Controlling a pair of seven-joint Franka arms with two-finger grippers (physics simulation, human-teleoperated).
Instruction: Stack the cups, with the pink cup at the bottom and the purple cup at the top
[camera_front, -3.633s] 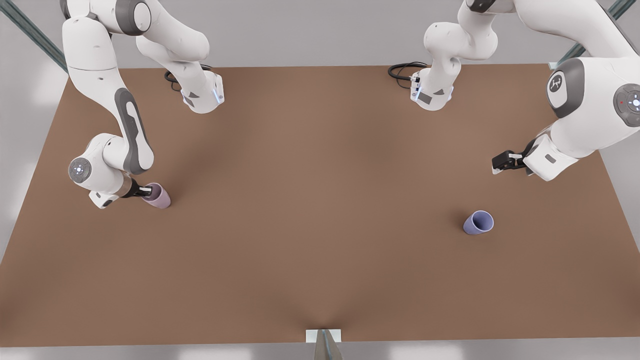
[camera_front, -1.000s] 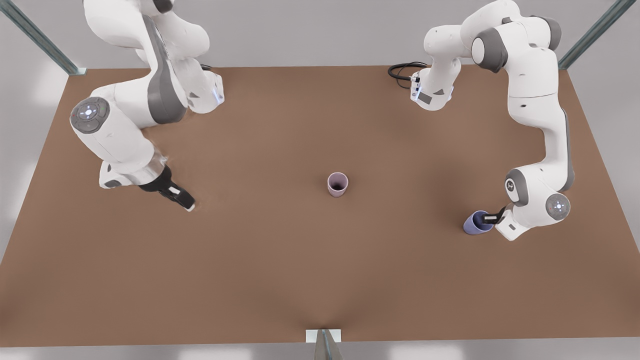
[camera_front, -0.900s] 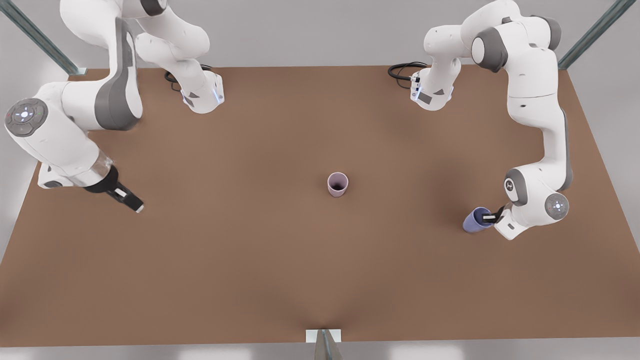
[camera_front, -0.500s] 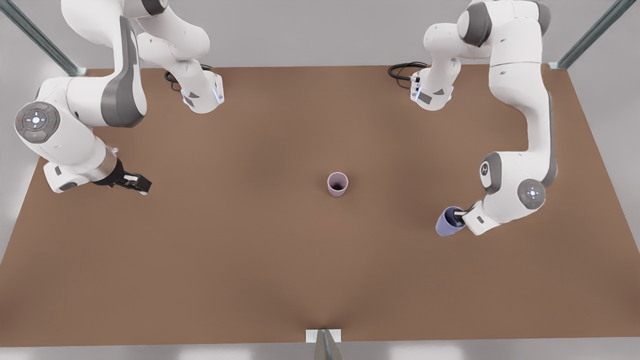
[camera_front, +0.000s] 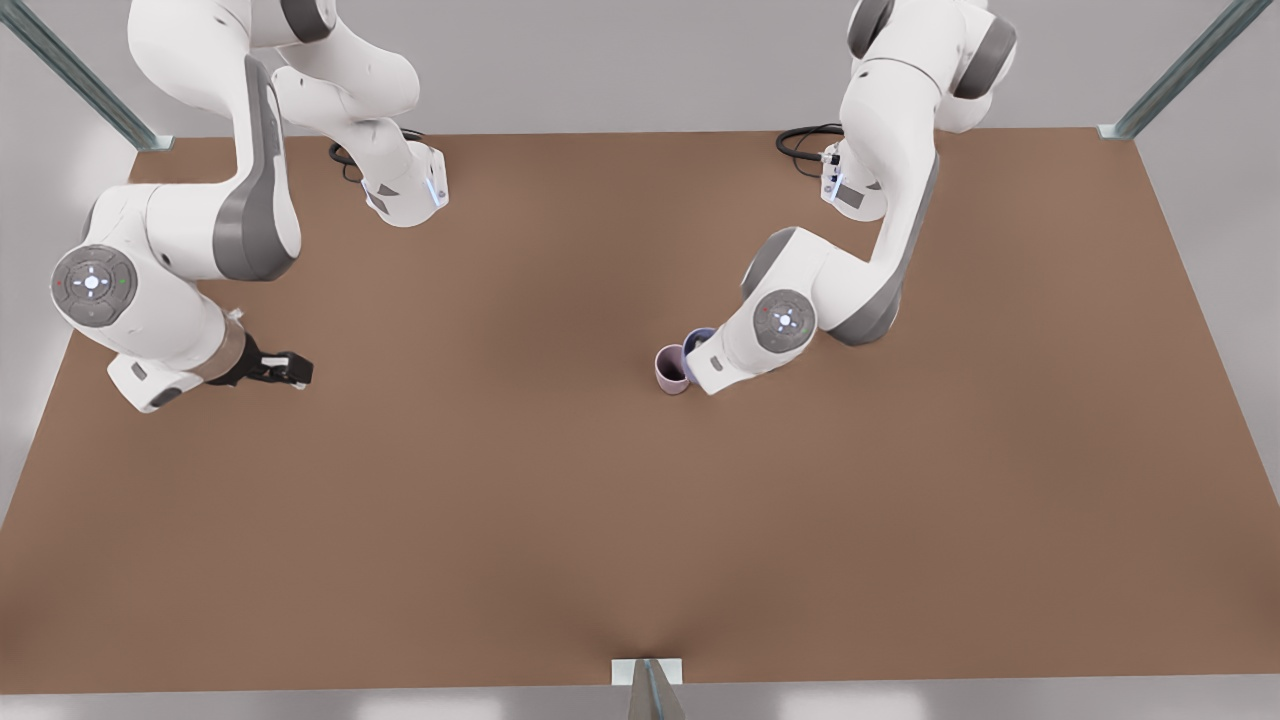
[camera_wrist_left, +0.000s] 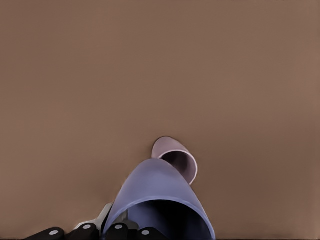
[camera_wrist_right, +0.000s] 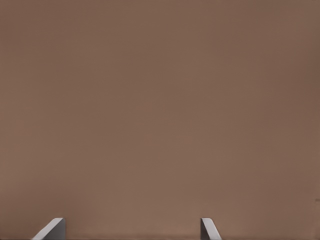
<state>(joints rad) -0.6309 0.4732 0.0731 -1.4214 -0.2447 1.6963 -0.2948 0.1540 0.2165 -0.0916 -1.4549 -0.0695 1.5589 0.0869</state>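
The pink cup (camera_front: 671, 369) stands upright near the table's centre, also seen as the pink cup (camera_wrist_left: 178, 158) from the left wrist view. The purple cup (camera_front: 699, 339) hangs tilted just beside and above it, toward the front view's right, held by my left gripper (camera_front: 703, 352), which is shut on its rim. In the left wrist view the purple cup (camera_wrist_left: 155, 197) is close up, with a finger (camera_wrist_left: 103, 218) against its wall. My right gripper (camera_front: 291, 371) waits open over bare table at the front view's left, its fingertips (camera_wrist_right: 52, 229) wide apart.
The brown table (camera_front: 560, 520) stretches wide around the cups. Both arm bases (camera_front: 405, 190) stand at the far edge with black cables (camera_front: 805, 140). A small bracket (camera_front: 647, 672) sits at the near edge.
My left gripper has carried the purple cup from the front view's right to just beside the pink cup. The right arm has shifted only slightly.
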